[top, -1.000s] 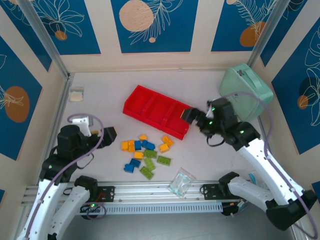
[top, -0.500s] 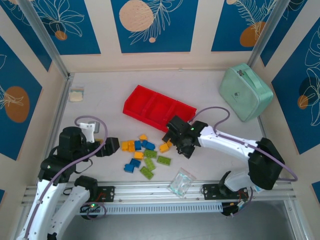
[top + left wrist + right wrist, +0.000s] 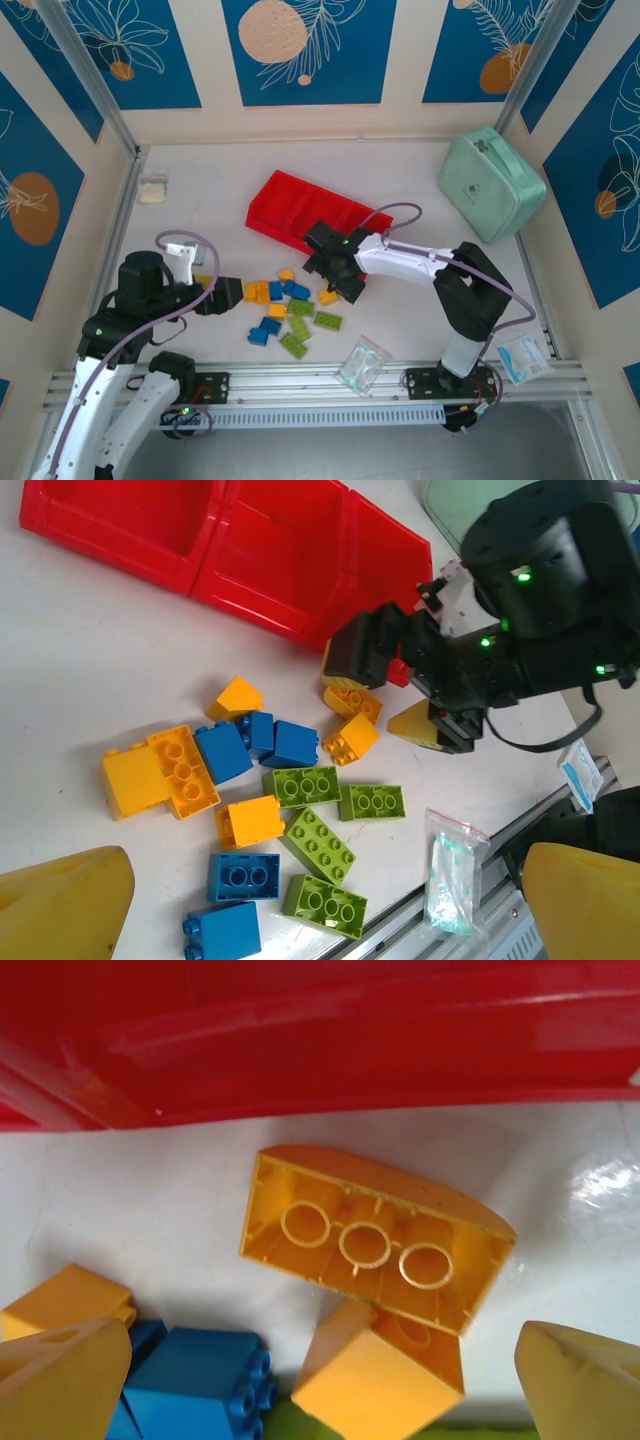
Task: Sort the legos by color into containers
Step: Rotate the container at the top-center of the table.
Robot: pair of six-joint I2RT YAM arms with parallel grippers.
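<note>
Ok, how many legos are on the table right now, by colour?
Yellow legos: 6
Blue legos: 5 (three sit packed together, so this count is less sure)
Green legos: 4
Total: 15

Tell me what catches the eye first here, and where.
A long red tray lies slantwise in the middle, with yellow-orange, blue and lime legos scattered along its near side. The right claw hangs open over an upturned yellow-orange brick beside the tray's wall. A mint-green case sits far right.
</note>
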